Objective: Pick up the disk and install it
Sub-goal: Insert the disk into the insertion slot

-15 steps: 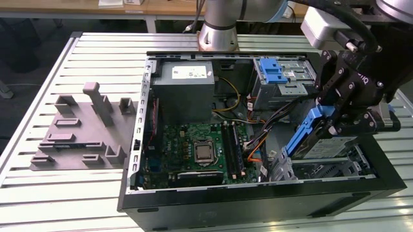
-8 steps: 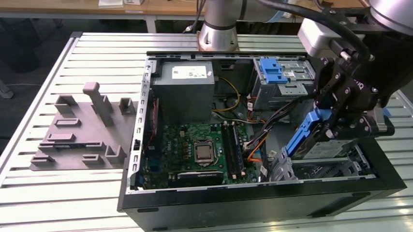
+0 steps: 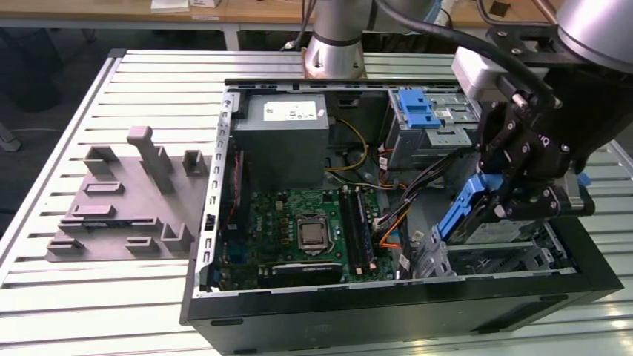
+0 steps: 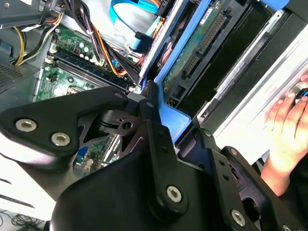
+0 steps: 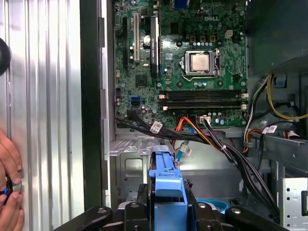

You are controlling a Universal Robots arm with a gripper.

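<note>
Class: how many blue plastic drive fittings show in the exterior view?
2: the rails of the disk, in the gripper; the tab on the drive cage beyond it. The arm may hide more.

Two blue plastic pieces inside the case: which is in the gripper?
The disk, blue-railed and tilted, clamped in the gripper at the exterior view's right. The blue tab sits untouched on the grey cage.

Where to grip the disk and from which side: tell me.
Its upper end, from above, where the gripper pinches it now. The disk hangs tilted, long and flat, lower end pointing into the case, so that end and the blue side rails are left free.
</note>
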